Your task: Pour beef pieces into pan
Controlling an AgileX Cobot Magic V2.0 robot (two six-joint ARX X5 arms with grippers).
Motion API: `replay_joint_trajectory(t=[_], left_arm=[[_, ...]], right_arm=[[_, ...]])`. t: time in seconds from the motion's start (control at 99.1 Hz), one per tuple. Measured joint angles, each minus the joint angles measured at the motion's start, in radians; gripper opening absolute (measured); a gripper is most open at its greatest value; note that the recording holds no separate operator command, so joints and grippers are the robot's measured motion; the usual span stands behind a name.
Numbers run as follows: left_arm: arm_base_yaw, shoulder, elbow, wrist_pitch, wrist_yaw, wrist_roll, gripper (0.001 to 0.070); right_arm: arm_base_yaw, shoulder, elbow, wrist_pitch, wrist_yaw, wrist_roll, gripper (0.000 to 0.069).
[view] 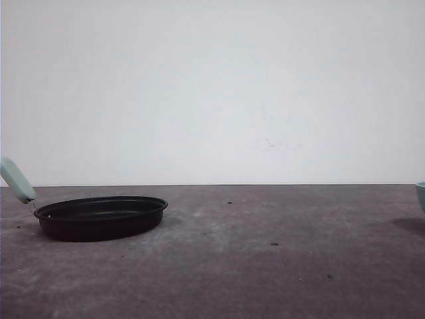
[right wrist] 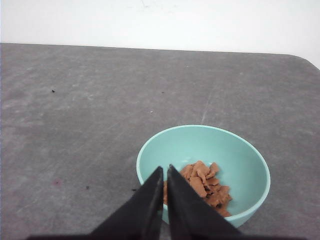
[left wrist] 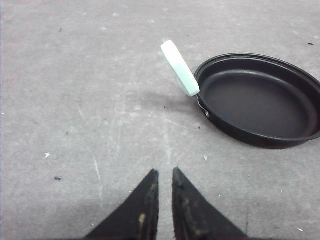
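- The black frying pan point(view: 99, 216) sits on the grey table point(view: 265, 266) at the left of the front view, with its mint-green handle point(view: 16, 180) angled up and away to the left; its inside looks bare.
- In the left wrist view the pan point(left wrist: 260, 102) lies just ahead of the left gripper point(left wrist: 165, 175), apart from it; the fingertips are almost together, a thin gap between them, holding nothing.
- The beef pieces point(right wrist: 205, 187) lie in a small reddish-brown heap inside a teal bowl point(right wrist: 240, 155), at the table's right edge in the front view point(view: 421, 193).
- The right gripper point(right wrist: 165, 172) hovers just before the bowl's near rim, its fingers nearly touching and empty.
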Motion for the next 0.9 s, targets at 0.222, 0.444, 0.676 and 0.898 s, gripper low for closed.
replay_joint_trajectory(t=[0.222, 0.444, 0.676, 0.898], left_arm=[[0.000, 0.000, 0.000, 0.000, 0.000, 0.000, 0.0022], [0.000, 0.000, 0.000, 0.000, 0.000, 0.000, 0.0022], [0.000, 0.000, 0.000, 0.000, 0.000, 0.000, 0.0022], [0.000, 0.000, -0.004, 0.020, 0.000, 0.005, 0.0022]], right_arm=[[0.000, 0.000, 0.000, 0.000, 0.000, 0.000, 0.0011], [0.000, 0.000, 0.000, 0.000, 0.000, 0.000, 0.0011], [0.000, 0.000, 0.000, 0.002, 0.000, 0.003, 0.0011], [0.000, 0.000, 0.000, 0.028, 0.000, 0.028, 0.0011]])
